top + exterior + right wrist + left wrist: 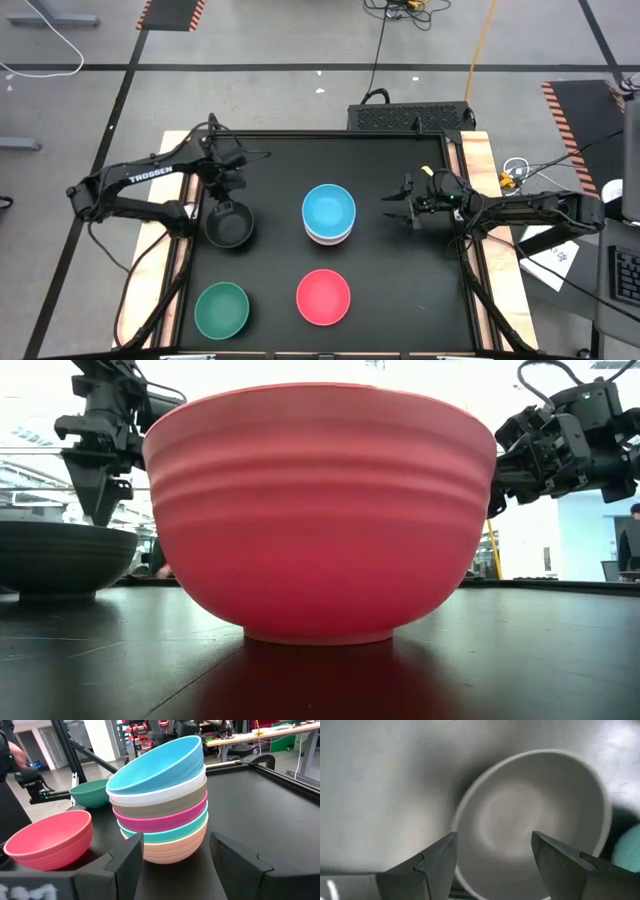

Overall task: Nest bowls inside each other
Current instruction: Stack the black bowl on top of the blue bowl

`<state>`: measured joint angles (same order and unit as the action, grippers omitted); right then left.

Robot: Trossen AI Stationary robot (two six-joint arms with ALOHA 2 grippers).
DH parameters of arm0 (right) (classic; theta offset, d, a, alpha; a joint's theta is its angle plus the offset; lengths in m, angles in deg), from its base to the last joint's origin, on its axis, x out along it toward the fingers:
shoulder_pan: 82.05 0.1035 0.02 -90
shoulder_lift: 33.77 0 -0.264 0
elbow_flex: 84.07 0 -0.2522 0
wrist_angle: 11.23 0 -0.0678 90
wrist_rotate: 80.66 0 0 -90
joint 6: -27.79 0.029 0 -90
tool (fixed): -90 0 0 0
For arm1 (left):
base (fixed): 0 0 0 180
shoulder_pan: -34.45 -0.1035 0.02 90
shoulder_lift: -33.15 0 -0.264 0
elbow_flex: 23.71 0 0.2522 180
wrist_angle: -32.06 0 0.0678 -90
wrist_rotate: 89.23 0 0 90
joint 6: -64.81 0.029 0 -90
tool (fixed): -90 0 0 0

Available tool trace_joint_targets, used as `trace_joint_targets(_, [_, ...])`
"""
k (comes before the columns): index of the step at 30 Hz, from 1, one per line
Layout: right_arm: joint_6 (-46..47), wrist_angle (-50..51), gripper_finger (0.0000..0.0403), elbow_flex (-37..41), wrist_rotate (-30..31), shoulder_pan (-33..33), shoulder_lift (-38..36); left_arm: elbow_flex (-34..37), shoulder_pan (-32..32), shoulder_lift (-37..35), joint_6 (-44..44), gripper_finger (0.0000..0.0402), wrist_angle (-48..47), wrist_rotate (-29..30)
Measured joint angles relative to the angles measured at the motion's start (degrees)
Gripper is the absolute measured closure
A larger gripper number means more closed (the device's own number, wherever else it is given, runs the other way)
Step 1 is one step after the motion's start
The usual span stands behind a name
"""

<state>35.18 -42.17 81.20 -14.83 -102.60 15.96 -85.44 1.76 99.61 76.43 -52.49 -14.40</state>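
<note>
Bowls in four places on the black worktop [420, 300]. Stack of six [160, 805] at the middle: blue bowl [329, 208] on top, then white [165, 790], taupe-brown [160, 806], magenta [162, 820], teal [167, 834] and orange [172, 849] at the bottom, each nested in the next, the upper ones tilted a little. Black bowl [228, 223] alone to the left of the stack, upright on the worktop. Green bowl [221, 309] at the near left, red bowl [323, 297] at the near middle, both upright, empty and apart from each other and from the stack.

Left pincer [226, 190] hanging just above the far rim of the black bowl, pointing down, fingers [432, 865] spread wide and holding nothing; bowl's hollow seen between them in the left wrist view. Left arm stretched in from the worktop's left edge.

Right pincer [400, 205] raised off the worktop to the right of the stack, aimed toward it but clearly apart, fingers [125, 862] spread and empty. Stack framed between those fingers in the right wrist view, with red and green bowls farther off.
</note>
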Motion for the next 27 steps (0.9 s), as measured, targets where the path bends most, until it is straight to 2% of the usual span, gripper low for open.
trace_joint_targets(27, [2.2, -0.7, 0.0183, 0.0, 0.0, 0.0, 0.0, 0.9, -1.5, 6.8, 1.4, 0.0147, 3.9, 0.8])
